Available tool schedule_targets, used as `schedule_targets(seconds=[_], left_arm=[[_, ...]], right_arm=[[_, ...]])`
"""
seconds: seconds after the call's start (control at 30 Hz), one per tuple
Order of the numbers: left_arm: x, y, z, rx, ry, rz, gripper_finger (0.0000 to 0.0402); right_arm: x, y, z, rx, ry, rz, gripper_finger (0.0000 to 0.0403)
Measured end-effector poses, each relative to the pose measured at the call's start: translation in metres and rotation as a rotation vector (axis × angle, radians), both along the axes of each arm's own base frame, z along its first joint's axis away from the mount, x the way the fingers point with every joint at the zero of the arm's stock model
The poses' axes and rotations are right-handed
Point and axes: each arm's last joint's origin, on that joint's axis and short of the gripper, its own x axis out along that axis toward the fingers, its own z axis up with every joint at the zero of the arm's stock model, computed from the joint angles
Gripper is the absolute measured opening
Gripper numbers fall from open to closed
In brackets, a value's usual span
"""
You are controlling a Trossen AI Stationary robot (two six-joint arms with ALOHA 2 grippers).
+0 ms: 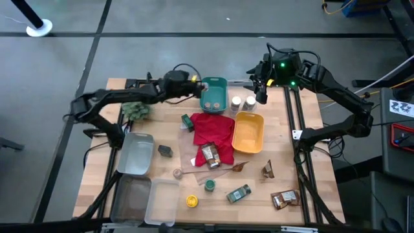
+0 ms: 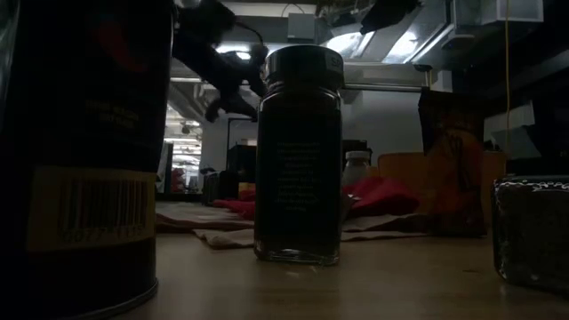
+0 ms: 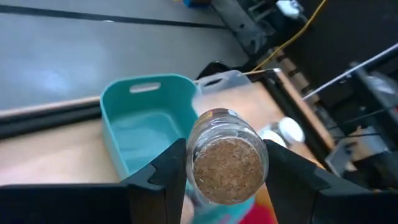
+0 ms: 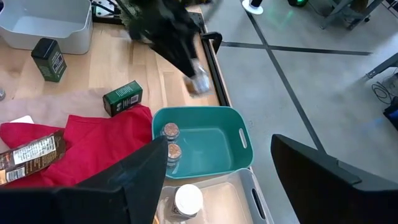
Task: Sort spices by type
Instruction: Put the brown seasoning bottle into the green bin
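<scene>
My left gripper (image 1: 198,88) is shut on a small glass jar with a tan lid (image 3: 227,169), held in the air at the left rim of the teal bin (image 1: 214,94). The right wrist view shows that jar (image 4: 199,81) above the table, beyond the bin (image 4: 214,144). Two tan-lidded jars (image 4: 170,131) stand inside the bin. My right gripper (image 1: 261,90) hangs open over a clear bin (image 4: 239,196) that holds white-lidded jars (image 1: 237,102). More jars (image 1: 209,186), tins (image 1: 165,151) and brown packets (image 1: 284,199) lie on the table. My left gripper pinches the jar between its two fingers (image 3: 166,174), on opposite sides of its lid end (image 3: 194,163). The jar is lifted clear and tilted, its tan lid facing back toward the wrist and its glass body (image 3: 219,122) pointing on toward the teal bin.
A yellow bin (image 1: 248,133) and a red cloth (image 1: 212,128) with a packet (image 1: 210,155) lie mid-table. Clear trays (image 1: 134,155) line the left side, beside a small green plant (image 1: 136,110). In the low view a dark jar (image 2: 298,151) stands close in front.
</scene>
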Motion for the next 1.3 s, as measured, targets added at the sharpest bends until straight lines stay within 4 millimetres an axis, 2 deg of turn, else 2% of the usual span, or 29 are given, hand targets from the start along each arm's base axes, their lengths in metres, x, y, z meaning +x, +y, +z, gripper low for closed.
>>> schedule_targets(seconds=[0.27,0.47,0.83,1.1,1.3], left_arm=[[0.041,0.041,-0.022,-0.035,0.240,-0.036,0.0162],[0.059,0.054,-0.038,-0.104,0.399,-0.058,0.0162],[0.071,0.061,-0.059,-0.139,0.491,-0.083,0.0162],[0.071,0.061,-0.059,-0.126,0.497,-0.095,0.0190],[0.072,0.061,-0.059,-0.120,0.494,-0.097,0.0187]], right_arm=[[0.000,0.000,0.000,0.001,0.002,0.000,0.0285],[0.000,0.000,0.000,0.001,0.002,0.000,0.0285],[0.000,0.000,0.000,0.002,0.002,0.000,0.0285],[0.000,0.000,0.000,0.001,0.002,0.000,0.0285],[0.000,0.000,-0.001,0.004,0.006,0.000,0.0285]])
